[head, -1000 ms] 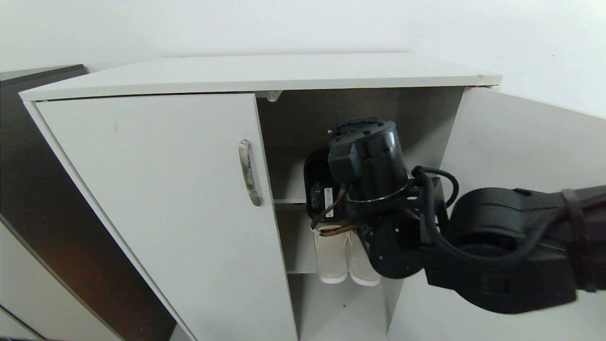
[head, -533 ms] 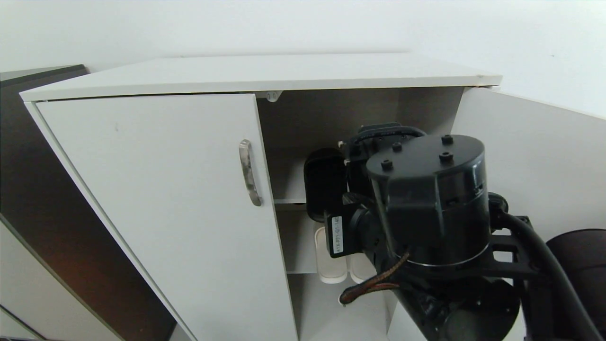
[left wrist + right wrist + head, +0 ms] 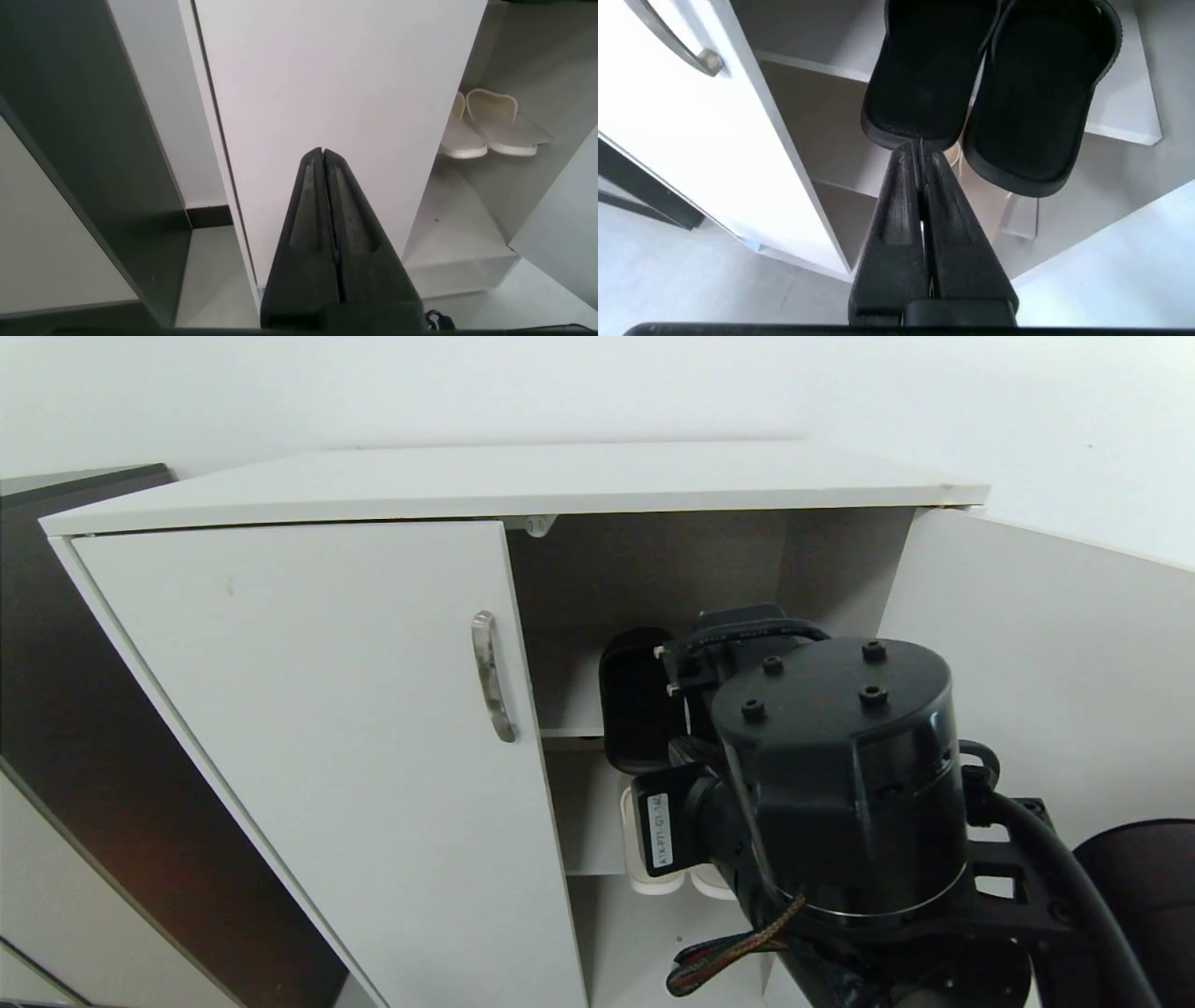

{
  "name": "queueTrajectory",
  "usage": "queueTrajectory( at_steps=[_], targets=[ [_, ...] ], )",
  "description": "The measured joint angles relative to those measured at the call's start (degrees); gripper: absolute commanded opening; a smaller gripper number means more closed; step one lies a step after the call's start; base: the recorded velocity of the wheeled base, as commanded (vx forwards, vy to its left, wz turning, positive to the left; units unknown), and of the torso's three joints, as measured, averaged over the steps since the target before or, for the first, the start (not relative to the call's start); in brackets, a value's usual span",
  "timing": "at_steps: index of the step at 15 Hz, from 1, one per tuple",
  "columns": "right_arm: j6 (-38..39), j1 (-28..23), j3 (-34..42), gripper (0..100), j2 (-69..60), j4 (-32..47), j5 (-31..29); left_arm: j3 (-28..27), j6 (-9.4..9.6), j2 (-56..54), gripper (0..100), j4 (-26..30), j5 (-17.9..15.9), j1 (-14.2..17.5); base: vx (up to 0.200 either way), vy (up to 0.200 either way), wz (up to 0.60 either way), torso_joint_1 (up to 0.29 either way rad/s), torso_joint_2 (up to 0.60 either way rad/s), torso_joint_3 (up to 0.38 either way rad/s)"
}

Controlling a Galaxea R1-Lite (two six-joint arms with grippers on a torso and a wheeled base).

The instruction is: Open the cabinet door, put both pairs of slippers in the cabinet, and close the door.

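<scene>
Bright, even light from overhead washes the white wall [image 3: 597,383] and the cabinet [image 3: 327,728] front. Inside, at the centre of the head view, grey shadow fills the upper shelf. A soft glint runs down the handle [image 3: 489,677]. Far left falls dark. Cabinet edges bow toward the frame borders. The black slippers [image 3: 924,65] carry a dull sheen.

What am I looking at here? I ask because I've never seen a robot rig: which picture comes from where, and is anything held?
It is a two-armed robot facing a white cabinet. The wide picture comes from a camera on its head; the black shape is its right arm. The other two come from wrist cameras. The left gripper, shut, faces the closed door; the right gripper, also shut, sits just before the black slippers on the upper shelf. The white slippers lie on the shelf below. Neither holds anything.
</scene>
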Motion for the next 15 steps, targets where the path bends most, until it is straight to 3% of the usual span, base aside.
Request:
queueTrajectory(
  at_steps=[15],
  targets=[
    [0.04, 0.00, 0.00, 0, -0.02, -1.32, -0.09, 0.00, -0.02, 0.00, 0, -0.02, -0.05, 0.00, -0.200, 0.000, 0.00, 0.002, 0.00, 0.002]
  ],
)
